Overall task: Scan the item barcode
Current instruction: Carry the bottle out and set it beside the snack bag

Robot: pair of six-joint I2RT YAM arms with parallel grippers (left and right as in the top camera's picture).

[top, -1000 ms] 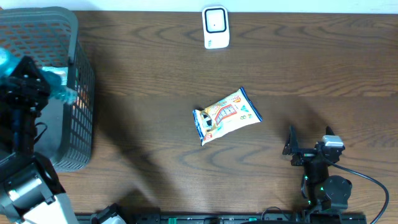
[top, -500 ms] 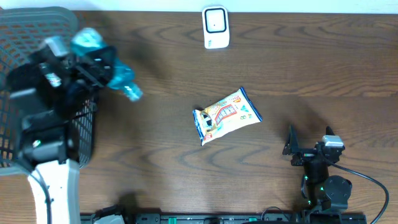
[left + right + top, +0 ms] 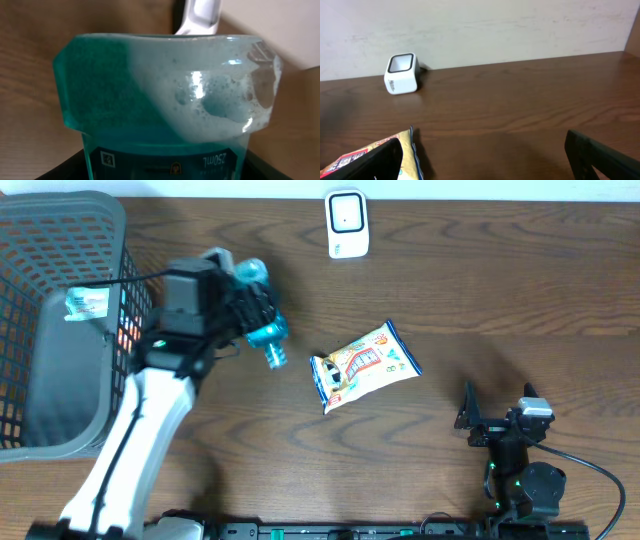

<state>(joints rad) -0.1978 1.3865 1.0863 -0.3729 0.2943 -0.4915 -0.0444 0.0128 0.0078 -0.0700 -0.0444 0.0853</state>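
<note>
**Present the label squarely to the scanner window**

The left pincer [image 3: 240,310] grips the translucent teal plastic bottle [image 3: 268,333], held above the dark wooden tabletop [image 3: 500,290]. The white boxy barcode scanner [image 3: 347,224] stands ahead of it and to its right. The bottle's printed label should be turned to face the window and held steady. The right pincer [image 3: 497,402] rests wide open and empty.

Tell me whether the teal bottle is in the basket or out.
Out: the left gripper holds the teal bottle over the table, right of the basket.

1 teal btl [image 3: 262,330], 1 snack bag [image 3: 364,366], 1 scanner [image 3: 347,224], 1 basket [image 3: 40,250], 2 arms: L [image 3: 140,430], R [image 3: 512,442]
</note>
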